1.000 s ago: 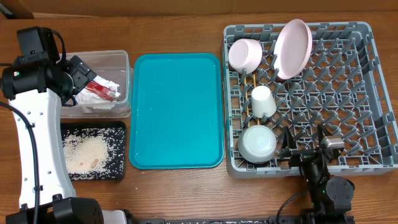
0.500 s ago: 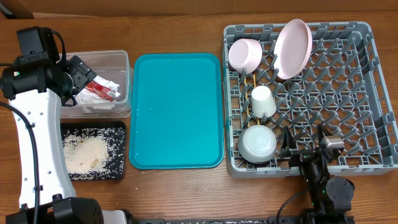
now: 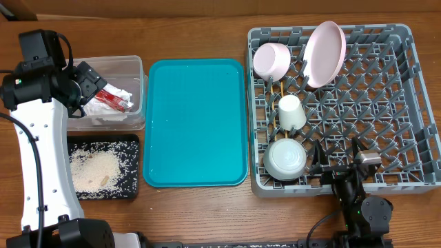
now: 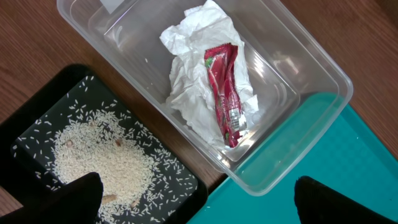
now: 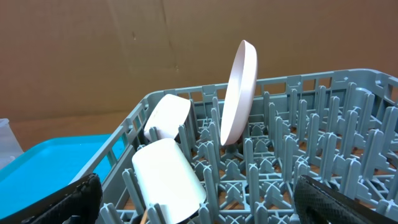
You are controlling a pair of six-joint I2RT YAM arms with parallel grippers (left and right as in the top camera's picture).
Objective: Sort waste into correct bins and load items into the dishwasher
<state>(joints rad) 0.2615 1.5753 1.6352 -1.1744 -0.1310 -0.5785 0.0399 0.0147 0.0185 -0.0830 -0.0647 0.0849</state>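
On the tabletop [image 3: 207,210] we are seeing napkin [image 4: 186,109] and sauce packet [image 4: 224,93] binned, rice [image 4: 99,165] on the black tray, dish rack [image 3: 386,83] loaded, left gripper [image 4: 199,202] and right gripper [image 5: 202,202] gaping empty.

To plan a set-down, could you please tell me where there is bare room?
The teal tray is bare throughout. The dish rack is free right of the pink plate. Its left column, with pink bowl, cream cup and grey-green bowl, is crowded.

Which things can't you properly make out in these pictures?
Overhead: the chopsticks, mostly hidden under the cream cup and dish rack pegs.
Right wrist: the grey-green bowl is out of frame; the bottom edge cuts off the cup.
Left wrist: the sauce packet covers part of the napkin.
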